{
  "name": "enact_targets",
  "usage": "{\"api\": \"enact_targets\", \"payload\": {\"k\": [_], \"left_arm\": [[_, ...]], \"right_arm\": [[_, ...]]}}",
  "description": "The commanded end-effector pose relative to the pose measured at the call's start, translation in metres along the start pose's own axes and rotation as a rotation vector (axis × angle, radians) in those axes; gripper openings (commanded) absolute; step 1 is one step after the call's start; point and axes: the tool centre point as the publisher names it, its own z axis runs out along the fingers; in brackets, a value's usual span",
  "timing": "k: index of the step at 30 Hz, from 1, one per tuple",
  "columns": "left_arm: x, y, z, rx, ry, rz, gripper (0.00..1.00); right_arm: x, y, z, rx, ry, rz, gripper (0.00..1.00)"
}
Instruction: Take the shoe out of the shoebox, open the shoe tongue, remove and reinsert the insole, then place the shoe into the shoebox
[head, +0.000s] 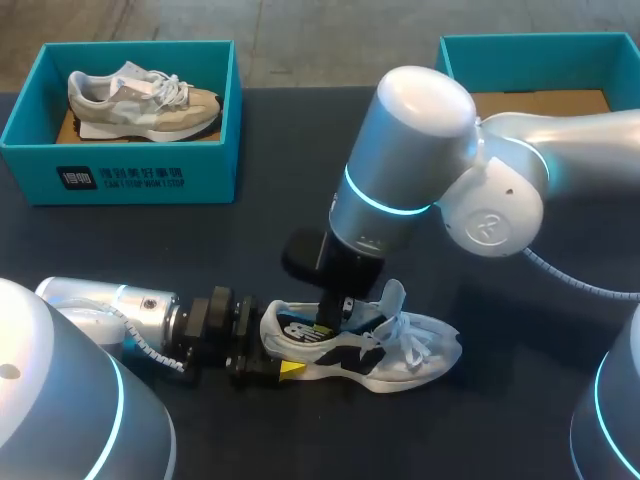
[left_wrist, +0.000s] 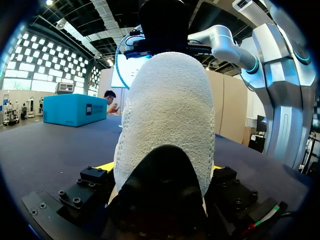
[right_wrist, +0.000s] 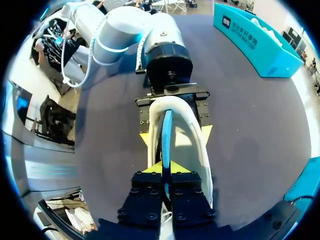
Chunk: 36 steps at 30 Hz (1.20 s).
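Observation:
A white and black shoe (head: 400, 352) lies on the dark table near the front middle, toe pointing right. My left gripper (head: 285, 365) comes in from the left, and its yellow tips press on both sides of the heel. In the left wrist view the white knit heel (left_wrist: 165, 115) fills the space between the fingers of the left gripper (left_wrist: 162, 167). My right gripper (head: 325, 322) reaches down into the shoe's opening. In the right wrist view the right gripper (right_wrist: 167, 169) is shut on the thin blue edge of the insole (right_wrist: 166, 130), which stands up inside the shoe (right_wrist: 197, 145).
A teal shoebox (head: 120, 175) at the back left holds a beige shoe (head: 140, 100). A second teal box (head: 540, 50) stands at the back right, behind my right arm. Bare dark table lies between the boxes and the shoe.

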Motion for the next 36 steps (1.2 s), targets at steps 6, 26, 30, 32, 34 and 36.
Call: {"api": "enact_targets", "payload": {"k": [6, 26, 30, 32, 34, 36], "left_arm": [[0.001, 0.005, 0.001, -0.001, -0.003, -0.001, 0.00], [0.001, 0.005, 0.001, -0.001, -0.003, -0.001, 0.00], [0.001, 0.005, 0.001, -0.001, -0.003, -0.001, 0.00], [0.001, 0.005, 0.001, -0.001, -0.003, -0.001, 0.00], [0.001, 0.005, 0.001, -0.001, -0.003, -0.001, 0.00], [0.001, 0.005, 0.001, -0.001, -0.003, -0.001, 0.00]], "right_arm": [[0.001, 0.005, 0.003, 0.003, 0.006, -0.011, 0.34], [0.000, 0.000, 0.015, -0.016, 0.026, 0.016, 0.29], [-0.002, 0.000, 0.017, -0.017, 0.032, 0.018, 0.27], [-0.003, 0.000, 0.017, -0.018, 0.034, 0.019, 0.24], [-0.005, 0.001, 0.018, -0.015, 0.042, 0.020, 0.14], [-0.005, 0.002, 0.019, -0.014, 0.047, 0.020, 0.00]]}}
